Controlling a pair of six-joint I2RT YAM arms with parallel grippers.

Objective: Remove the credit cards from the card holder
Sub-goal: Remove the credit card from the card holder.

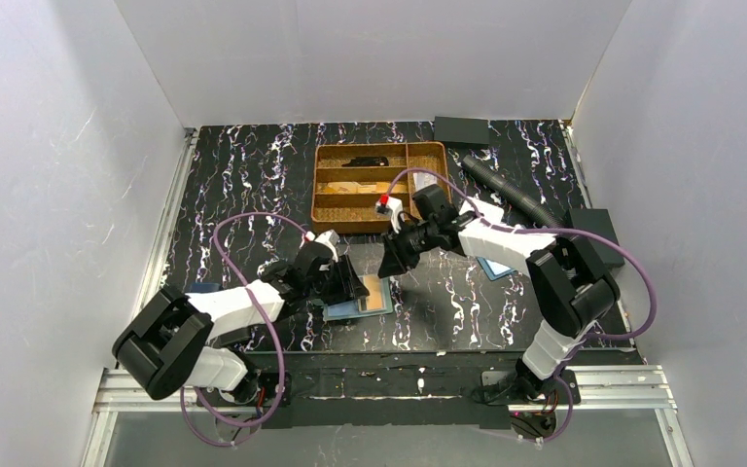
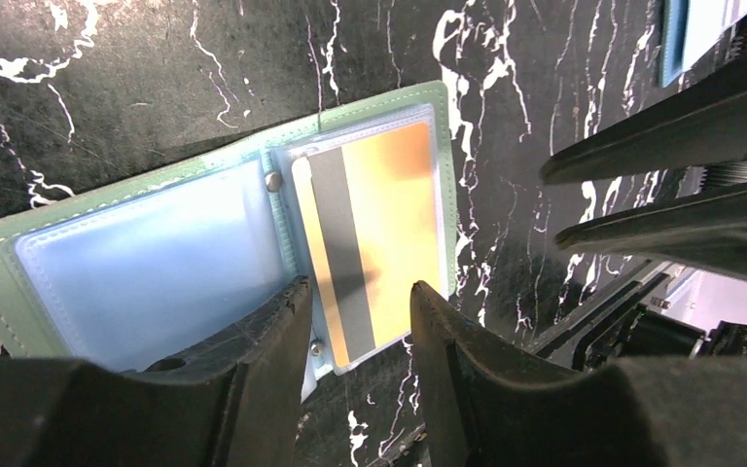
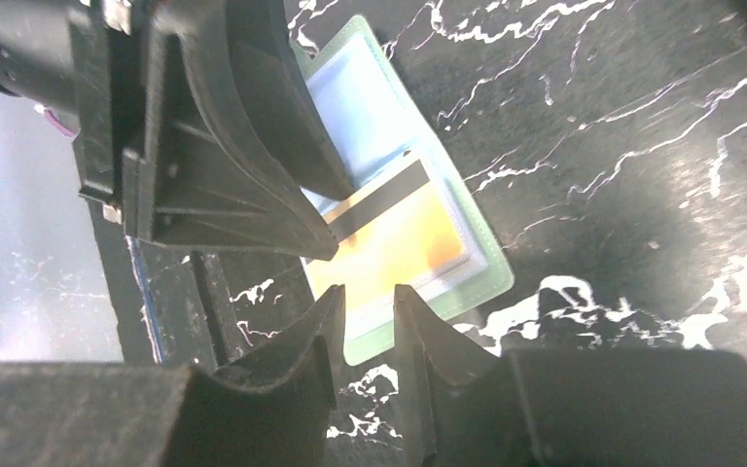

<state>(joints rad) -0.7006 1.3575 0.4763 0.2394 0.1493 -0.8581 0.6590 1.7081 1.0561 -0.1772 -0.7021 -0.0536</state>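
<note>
The teal-green card holder (image 1: 350, 309) lies open on the black marbled table between both arms. In the left wrist view its left clear pocket (image 2: 146, 272) looks pale blue, and its right pocket holds the orange-gold card (image 2: 389, 224), magnetic stripe up. My left gripper (image 2: 355, 313) is open just above the holder's near edge, its fingertips (image 2: 277, 331) either side of the card's lower end. My right gripper (image 3: 368, 304) is narrowly open and empty, low over the holder's (image 3: 481, 282) outer edge by the card (image 3: 389, 243). I cannot make out a dark blue card.
A brown divided tray (image 1: 428, 154) stands at the back centre. A blue holder (image 1: 496, 269) lies under the right arm, also at the left wrist view's top right (image 2: 695, 29). A black tube (image 1: 506, 187) and black boxes (image 1: 460, 129) sit at the back right.
</note>
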